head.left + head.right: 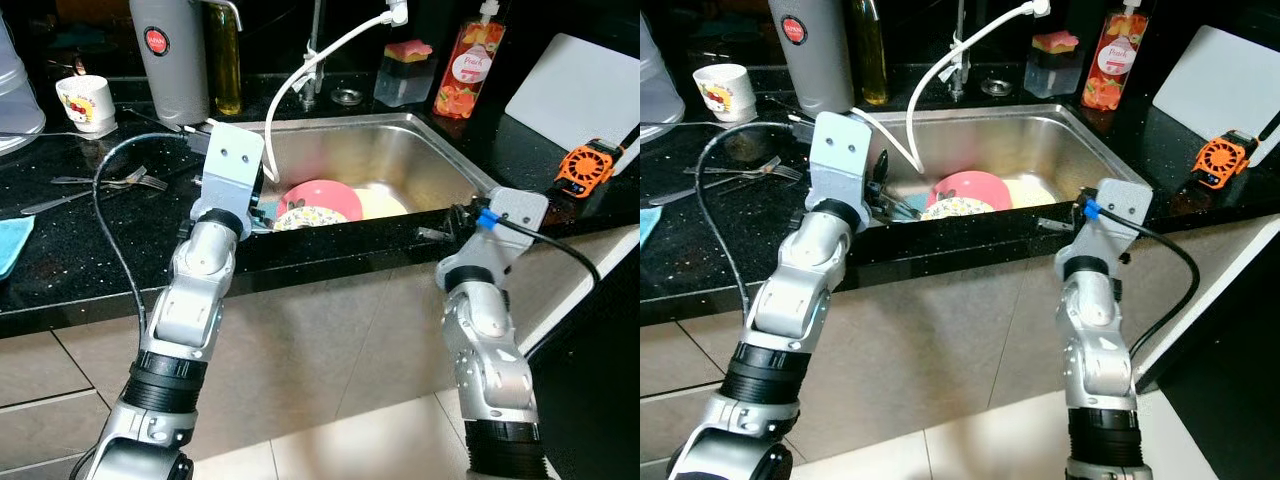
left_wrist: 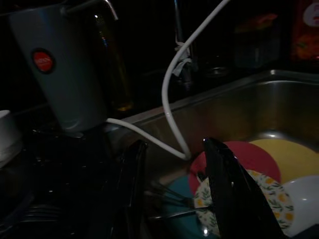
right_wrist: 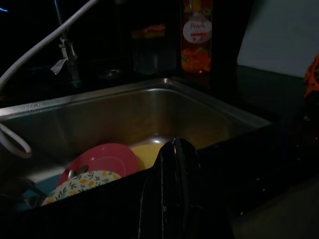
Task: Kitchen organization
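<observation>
With dishes stacked in the sink (image 1: pixel 440 150), the left gripper (image 2: pixel 174 199) hung over its near-left corner, fingers (image 2: pixel 227 189) spread, likely lining up on the floral plate (image 1: pixel 310 217); the right gripper (image 3: pixel 172 164), fingers pressed together, waited at the worktop (image 1: pixel 90 230) edge.

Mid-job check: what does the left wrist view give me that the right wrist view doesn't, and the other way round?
Left wrist: the left gripper, fingers open, at the left end of the sink, with the grey jug and oil bottle beyond it. Right wrist: the right gripper, fingers shut, at the sink's front rim, with the white board on the counter. Shared: sink, white hose, pink plate, yellow plate, floral plate.
</observation>
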Motion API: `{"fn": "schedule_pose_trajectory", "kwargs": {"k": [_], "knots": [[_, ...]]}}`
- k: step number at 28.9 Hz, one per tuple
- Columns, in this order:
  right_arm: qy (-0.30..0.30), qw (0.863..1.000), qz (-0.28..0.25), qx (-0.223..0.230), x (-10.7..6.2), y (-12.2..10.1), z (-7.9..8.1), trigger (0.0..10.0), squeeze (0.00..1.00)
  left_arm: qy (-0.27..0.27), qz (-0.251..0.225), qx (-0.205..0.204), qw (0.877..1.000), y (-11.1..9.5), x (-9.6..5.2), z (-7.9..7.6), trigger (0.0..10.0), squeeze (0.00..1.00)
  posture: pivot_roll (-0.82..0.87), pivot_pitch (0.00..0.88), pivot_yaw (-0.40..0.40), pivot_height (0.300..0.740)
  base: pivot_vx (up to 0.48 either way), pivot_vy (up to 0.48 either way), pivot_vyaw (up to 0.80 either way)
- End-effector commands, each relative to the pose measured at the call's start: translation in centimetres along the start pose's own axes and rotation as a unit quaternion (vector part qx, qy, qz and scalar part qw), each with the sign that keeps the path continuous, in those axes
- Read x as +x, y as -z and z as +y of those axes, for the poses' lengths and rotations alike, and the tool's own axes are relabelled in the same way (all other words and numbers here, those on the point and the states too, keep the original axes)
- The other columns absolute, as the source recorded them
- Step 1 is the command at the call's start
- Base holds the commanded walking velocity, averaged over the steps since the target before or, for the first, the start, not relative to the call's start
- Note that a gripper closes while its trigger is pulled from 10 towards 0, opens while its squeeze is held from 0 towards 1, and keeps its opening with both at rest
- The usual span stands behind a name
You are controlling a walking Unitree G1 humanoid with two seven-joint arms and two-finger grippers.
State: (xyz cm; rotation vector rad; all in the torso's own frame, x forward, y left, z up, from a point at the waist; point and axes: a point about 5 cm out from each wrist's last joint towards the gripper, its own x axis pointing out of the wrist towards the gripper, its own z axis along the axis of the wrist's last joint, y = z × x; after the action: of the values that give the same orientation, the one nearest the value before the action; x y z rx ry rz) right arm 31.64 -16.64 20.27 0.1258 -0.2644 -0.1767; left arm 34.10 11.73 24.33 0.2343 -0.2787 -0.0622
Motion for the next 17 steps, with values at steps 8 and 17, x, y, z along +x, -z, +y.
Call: {"fn": "schedule_pose_trajectory", "kwargs": {"k": [8, 17], "knots": [[0.011, 1.0, 0.006, -0.005, -0.5, 0.0, -0.7, 10.0, 0.0, 0.008, 0.002, -0.002, 1.0, 0.3, -0.4, -0.1, 10.0, 0.0, 0.14, 0.043, -0.059, 0.74, 0.0, 0.0, 0.0], [0.03, 1.0, 0.003, -0.001, -0.8, -0.3, -1.2, 10.0, 0.0, 0.026, 0.001, 0.001, 1.0, 0.0, -0.6, -0.2, 10.0, 0.0, 0.16, 0.088, -0.022, 0.74, 0.0, 0.0, 0.0]]}}
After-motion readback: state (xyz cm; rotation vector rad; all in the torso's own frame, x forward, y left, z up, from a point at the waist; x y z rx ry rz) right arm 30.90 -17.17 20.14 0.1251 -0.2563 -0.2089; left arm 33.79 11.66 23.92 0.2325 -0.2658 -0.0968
